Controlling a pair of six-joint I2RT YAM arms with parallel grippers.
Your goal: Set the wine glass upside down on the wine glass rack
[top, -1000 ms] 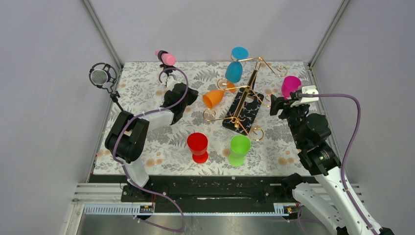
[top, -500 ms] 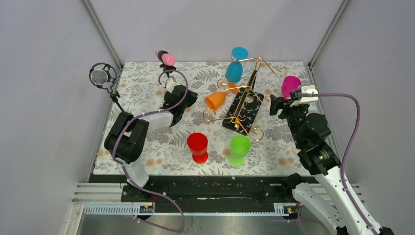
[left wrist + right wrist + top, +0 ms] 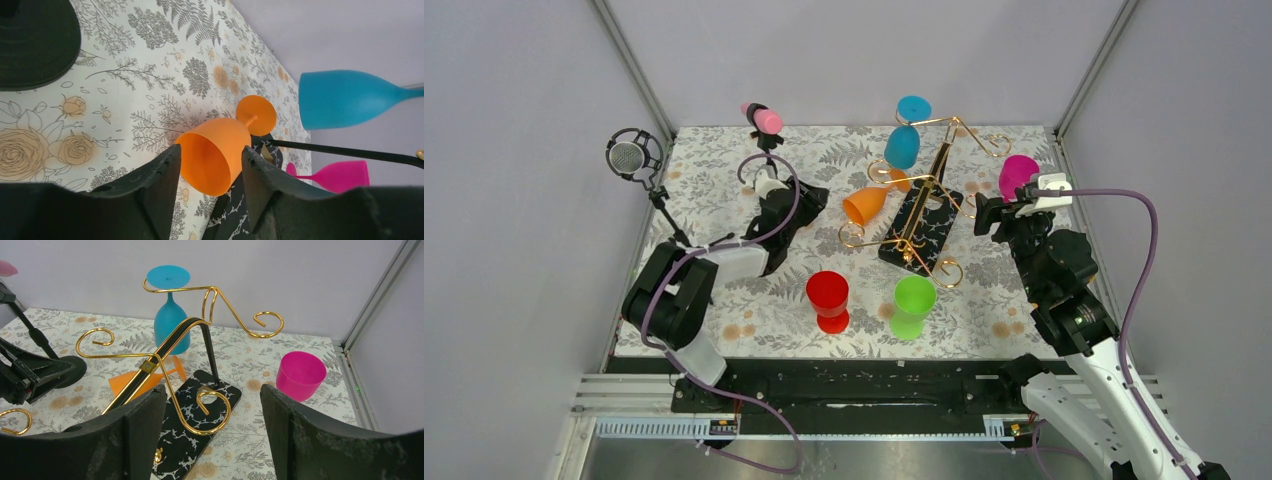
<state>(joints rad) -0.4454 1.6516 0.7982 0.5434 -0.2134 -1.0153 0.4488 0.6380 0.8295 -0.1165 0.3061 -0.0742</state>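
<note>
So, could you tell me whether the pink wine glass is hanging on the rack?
No, the pink wine glass stands mouth-up on the table, apart from the gold rack.

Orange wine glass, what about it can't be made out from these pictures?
- Top view: whether the foot of the orange wine glass is hooked on the wine glass rack; too small to tell.
- Left wrist view: parts of its bowl, behind the left fingers.
- Right wrist view: much of its bowl, behind the rack's post and the right finger.

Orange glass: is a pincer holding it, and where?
Nothing is held. The left pincer stands open before the orange glass; the right pincer is empty.
</note>
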